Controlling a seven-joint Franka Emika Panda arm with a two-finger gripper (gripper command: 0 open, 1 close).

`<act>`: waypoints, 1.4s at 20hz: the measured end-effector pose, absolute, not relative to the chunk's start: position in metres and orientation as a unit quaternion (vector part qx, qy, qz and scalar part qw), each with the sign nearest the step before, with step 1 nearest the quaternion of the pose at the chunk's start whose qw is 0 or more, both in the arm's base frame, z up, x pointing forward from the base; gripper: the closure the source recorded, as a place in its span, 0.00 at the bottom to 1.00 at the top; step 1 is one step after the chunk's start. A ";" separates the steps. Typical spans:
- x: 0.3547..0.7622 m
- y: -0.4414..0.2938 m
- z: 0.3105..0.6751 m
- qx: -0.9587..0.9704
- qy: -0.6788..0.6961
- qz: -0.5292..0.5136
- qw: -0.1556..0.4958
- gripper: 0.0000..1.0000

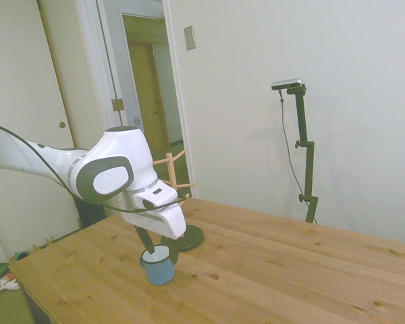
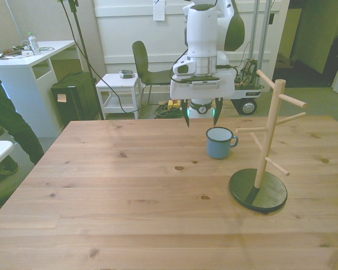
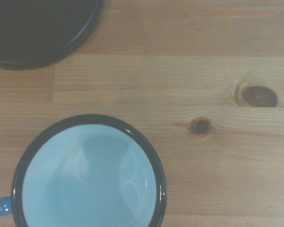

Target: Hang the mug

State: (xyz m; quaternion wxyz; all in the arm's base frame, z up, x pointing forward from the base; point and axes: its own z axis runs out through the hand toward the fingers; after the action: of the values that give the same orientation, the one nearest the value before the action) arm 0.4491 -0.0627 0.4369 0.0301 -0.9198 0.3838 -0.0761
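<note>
Table [image 2: 129, 214] of pale knotted pine fills the scene, and over its far middle the white arm [image 1: 108, 172] hangs with its wrist turned down. Next in size is the wooden mug tree [image 2: 267, 132], standing toward the front view's right on a round dark base [image 2: 258, 190], its pegs angled upward and all bare. At the front view's left edge a person's dark-trousered leg [image 2: 8, 121] stands beside the table. The gripper [image 2: 201, 119] hovers above the wood with its two dark fingers spread wide and nothing between them; in the front view it sits just to the left of, and a little beyond, the mug, while the wrist view shows it nearly overhead, looking down into the cup. The mug [image 2: 218, 142] stands upright on the table between the gripper and the tree's base, close to the base but not touching it, empty, with its handle [image 2: 233, 140] pointing off to one side of the tree. It looks like thin enamelled metal, so probably light and rigid, with a glossy skin that could slip under a weak pinch and chip if dropped. Pinching the wall across the dark rim [image 3: 154, 156], on the side away from the handle, seems best, leaving the handle loop free to slide over a peg.
</note>
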 end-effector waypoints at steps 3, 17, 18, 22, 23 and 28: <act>0.459 -0.050 0.425 -0.922 0.380 -0.076 0.028 0.00; 0.487 -0.022 0.395 -0.921 0.383 -0.062 0.014 1.00; 0.487 -0.023 0.393 -0.921 0.384 -0.061 0.013 1.00; 0.489 -0.027 0.386 -0.920 0.387 -0.057 0.012 1.00; 0.489 -0.027 0.385 -0.920 0.387 -0.056 0.011 1.00; 0.489 -0.029 0.382 -0.920 0.388 -0.055 0.010 1.00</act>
State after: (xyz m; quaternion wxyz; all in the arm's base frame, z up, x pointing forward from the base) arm 0.4894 -0.0288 0.3822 0.0104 -0.9200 0.3879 -0.0549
